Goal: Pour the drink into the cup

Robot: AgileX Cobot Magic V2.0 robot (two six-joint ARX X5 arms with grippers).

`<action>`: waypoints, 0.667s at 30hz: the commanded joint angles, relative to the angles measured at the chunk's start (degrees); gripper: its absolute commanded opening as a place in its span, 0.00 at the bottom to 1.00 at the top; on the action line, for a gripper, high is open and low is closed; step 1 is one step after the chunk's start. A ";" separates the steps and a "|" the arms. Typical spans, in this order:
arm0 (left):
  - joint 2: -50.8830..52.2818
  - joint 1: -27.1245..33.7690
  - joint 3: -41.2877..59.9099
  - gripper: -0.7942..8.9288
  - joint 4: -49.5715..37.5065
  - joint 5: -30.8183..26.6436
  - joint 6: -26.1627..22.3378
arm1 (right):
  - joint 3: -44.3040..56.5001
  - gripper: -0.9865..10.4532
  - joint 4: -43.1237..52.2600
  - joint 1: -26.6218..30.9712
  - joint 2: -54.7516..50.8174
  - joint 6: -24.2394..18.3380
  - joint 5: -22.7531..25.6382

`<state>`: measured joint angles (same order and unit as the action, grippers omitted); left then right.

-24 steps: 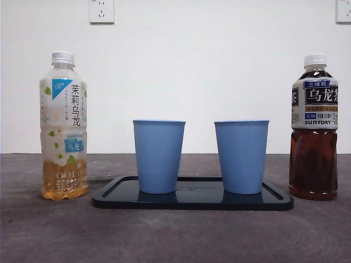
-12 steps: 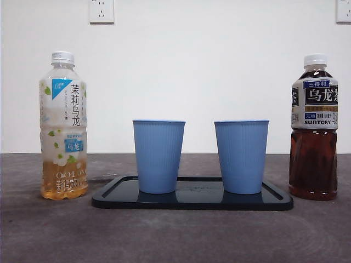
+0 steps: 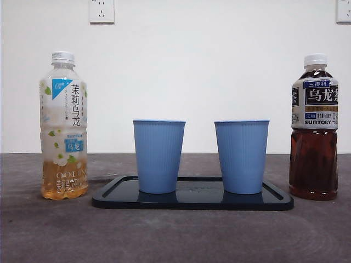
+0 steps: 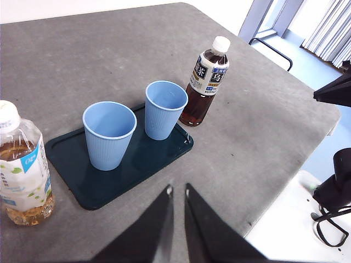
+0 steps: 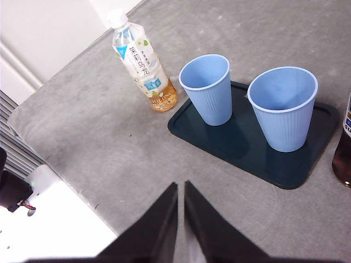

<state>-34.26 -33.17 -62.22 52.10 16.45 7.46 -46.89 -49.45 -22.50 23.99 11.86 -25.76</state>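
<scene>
Two empty blue ribbed cups stand upright on a dark tray. A light jasmine oolong bottle with a white cap stands left of the tray, about a quarter full. A dark oolong tea bottle with a white cap stands right of it, nearly full. Both show in the wrist views: the cups, the dark bottle, the light bottle. My left gripper and right gripper are shut and empty, high above the table's near side.
The grey table's edge drops off past the dark bottle, with a white base below. The other table edge lies beyond the light bottle. Wall sockets sit on the white wall behind.
</scene>
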 commanded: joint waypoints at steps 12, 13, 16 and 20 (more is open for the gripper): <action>0.46 3.26 1.62 0.11 -3.69 0.13 -0.57 | -0.79 0.10 0.59 -0.28 0.22 0.11 -0.15; 1.18 5.07 4.11 0.11 -6.95 0.20 -0.55 | -0.79 0.10 0.59 -0.28 0.22 0.11 -0.13; 4.83 11.06 13.53 0.11 -17.62 0.20 -0.63 | -0.79 0.10 0.59 -0.28 0.22 0.11 -0.11; 12.07 19.56 27.47 0.11 -27.96 -0.13 -2.49 | -0.79 0.10 0.59 -0.28 0.22 0.11 -0.15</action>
<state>-23.33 -14.61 -37.23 26.11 16.43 6.83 -46.89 -49.45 -22.50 23.99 11.86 -25.76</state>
